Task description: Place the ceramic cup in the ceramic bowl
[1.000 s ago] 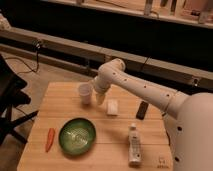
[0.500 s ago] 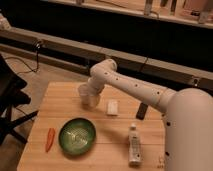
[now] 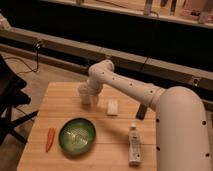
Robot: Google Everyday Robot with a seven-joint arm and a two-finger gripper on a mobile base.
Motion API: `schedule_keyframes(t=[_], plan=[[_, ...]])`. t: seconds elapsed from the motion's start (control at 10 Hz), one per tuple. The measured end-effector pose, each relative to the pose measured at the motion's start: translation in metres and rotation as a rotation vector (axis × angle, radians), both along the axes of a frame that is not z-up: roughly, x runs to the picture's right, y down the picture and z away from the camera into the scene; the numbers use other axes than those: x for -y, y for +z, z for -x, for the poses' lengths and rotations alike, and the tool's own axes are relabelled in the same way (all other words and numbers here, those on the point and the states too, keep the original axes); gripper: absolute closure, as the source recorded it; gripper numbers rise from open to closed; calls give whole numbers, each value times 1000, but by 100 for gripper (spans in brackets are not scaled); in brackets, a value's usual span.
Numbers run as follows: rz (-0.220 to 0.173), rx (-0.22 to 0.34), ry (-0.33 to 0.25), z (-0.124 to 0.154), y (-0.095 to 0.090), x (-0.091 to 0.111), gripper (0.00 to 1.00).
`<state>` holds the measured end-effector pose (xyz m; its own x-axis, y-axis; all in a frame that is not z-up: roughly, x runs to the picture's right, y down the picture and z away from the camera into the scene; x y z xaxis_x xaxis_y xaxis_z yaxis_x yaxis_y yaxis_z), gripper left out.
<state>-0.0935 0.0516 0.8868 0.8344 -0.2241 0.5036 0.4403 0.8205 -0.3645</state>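
Step in hand: pickup of the ceramic cup [image 3: 83, 93]. Judged to be the grasp stage, since the cup stands on the wooden table [image 3: 60, 95] and not in the ceramic bowl [image 3: 77, 135].

Gripper [image 3: 89, 96]: down at the cup, beyond the bowl toward the table's far edge, with the arm folded over it from the elbow. Its end overlaps the cup in the view. Cannot tell whether it is spread wide, narrowed, or already clamped on the cup.

Cup: upright, beyond the bowl and a little to the view's right of its centre, apart from the rim. Bowl: on the near part of the table, nothing inside it that I can see.

Next move, as I judge it:
- Finish closing on the cup and lift it straight up off the wood.
- Bring it toward the near edge until it is over the bowl's pale centre.
- Lower it upright and let go low, since both pieces are ceramic and would knock hard.

Other things, placed from the bowl:
- Carrot [image 3: 50, 139] just beside it on the view's left.
- Flat white block [image 3: 113, 107] beyond it and to the right, near the cup.
- Small dark object [image 3: 141, 111] further right again; I cannot identify it.
- White bottle [image 3: 134, 145] lying well to the right.

Obstruction: none lies between cup and bowl. The white block is the nearest risk if the wrist swings right.
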Motion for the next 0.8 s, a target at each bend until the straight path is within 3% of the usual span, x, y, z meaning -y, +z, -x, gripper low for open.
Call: schedule_keyframes(t=[0.2,0.3,0.5,0.7,0.8], plan=[[-2,-17,7,-1,2,1,73],[-5,-8,8,-4,-1,1,78],[-7,10,6,-10,-6,4,78],[-4,9,-8,-4,-4,4,97],[-4,5,-9,-7,-9,10,99]])
